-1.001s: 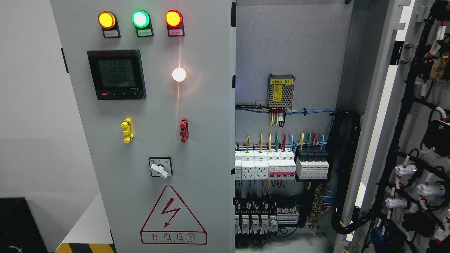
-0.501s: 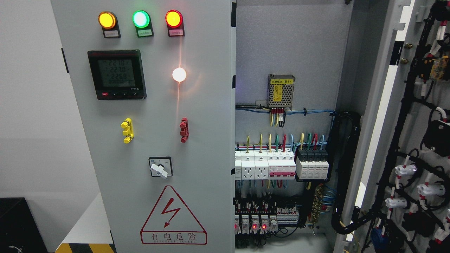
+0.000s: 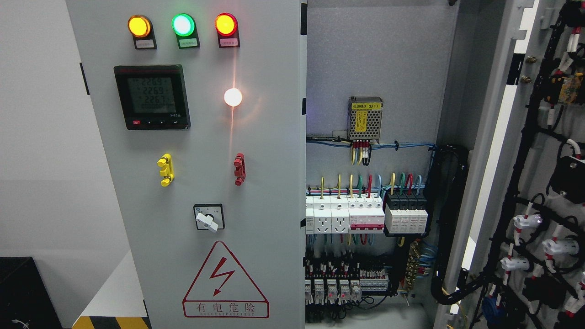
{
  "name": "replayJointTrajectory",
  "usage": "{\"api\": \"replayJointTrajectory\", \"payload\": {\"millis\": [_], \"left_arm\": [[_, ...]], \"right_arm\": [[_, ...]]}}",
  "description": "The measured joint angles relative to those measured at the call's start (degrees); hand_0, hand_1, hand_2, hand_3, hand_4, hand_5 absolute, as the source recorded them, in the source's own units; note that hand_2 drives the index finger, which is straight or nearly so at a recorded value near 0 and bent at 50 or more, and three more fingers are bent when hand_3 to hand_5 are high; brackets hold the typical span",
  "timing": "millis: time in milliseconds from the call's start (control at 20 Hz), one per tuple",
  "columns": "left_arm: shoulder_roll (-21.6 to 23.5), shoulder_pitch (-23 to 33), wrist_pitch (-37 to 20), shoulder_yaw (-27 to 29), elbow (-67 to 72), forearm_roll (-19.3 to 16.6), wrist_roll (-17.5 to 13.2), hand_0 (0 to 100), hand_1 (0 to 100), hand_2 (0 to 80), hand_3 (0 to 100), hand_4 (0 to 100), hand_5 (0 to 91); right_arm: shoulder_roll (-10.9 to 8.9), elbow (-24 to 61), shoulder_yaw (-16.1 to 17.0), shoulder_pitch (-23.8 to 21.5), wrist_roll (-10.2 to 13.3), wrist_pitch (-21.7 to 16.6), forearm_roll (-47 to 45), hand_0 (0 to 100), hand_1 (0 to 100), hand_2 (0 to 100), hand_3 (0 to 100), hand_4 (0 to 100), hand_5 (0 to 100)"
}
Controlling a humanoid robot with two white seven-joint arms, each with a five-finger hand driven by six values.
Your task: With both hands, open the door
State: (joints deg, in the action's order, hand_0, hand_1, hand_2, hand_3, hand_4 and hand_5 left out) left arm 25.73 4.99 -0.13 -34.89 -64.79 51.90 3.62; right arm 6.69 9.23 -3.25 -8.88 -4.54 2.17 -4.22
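1. Two doors show: the left door (image 3: 192,183) stands closed, and right of it the right door (image 3: 525,183) is swung wide, baring the wiring bay (image 3: 365,219).
2. Neither robot hand is in view, so I cannot tell the state of the fingers.
3. Sheet steel, the left door likely swings stiff and heavy; its free edge beside the bay looks the best hold.
4. Its selector switch (image 3: 208,217) is fragile.
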Motion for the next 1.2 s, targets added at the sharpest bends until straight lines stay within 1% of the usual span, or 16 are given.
{"api": "replayJointTrajectory", "payload": {"millis": [300, 601, 701, 801, 1051, 1201], "left_arm": [[-5.6, 0.0, -1.9, 1.2, 17.7, -9.7, -0.2, 0, 0, 0.0, 0, 0, 0.0], [-10.8, -0.9, -1.9, 3.4, 34.3, -16.9, -0.1, 0, 0, 0.0, 0, 0, 0.0], [-12.5, -2.1, -2.0, 5.2, 39.5, -20.2, 0.0, 0, 0, 0.0, 0, 0, 0.0], [-14.1, -2.9, -2.1, 7.7, 44.6, -25.1, 0.0, 0, 0, 0.0, 0, 0, 0.0], [-17.1, -4.1, -3.0, 16.6, 55.0, -39.3, 0.1, 0, 0, 0.0, 0, 0, 0.0], [-18.4, -4.5, -3.1, 21.0, 59.8, -44.6, 0.1, 0, 0, 0.0, 0, 0, 0.0]], "right_arm": [[0.0, 0.0, 0.0, 0.0, 0.0, 0.0, 0.0, 19, 0, 0, 0, 0, 0], [0.0, 0.0, 0.0, 0.0, -0.2, 0.0, 0.0, 19, 0, 0, 0, 0, 0], [0.0, 0.0, 0.0, 0.0, -0.3, 0.0, 0.0, 19, 0, 0, 0, 0, 0], [0.0, 0.0, 0.0, 0.0, -0.3, 0.0, 0.0, 19, 0, 0, 0, 0, 0], [0.0, 0.0, 0.0, 0.0, -0.1, 0.0, 0.0, 19, 0, 0, 0, 0, 0], [0.0, 0.0, 0.0, 0.0, 0.0, 0.0, 0.0, 19, 0, 0, 0, 0, 0]]}}
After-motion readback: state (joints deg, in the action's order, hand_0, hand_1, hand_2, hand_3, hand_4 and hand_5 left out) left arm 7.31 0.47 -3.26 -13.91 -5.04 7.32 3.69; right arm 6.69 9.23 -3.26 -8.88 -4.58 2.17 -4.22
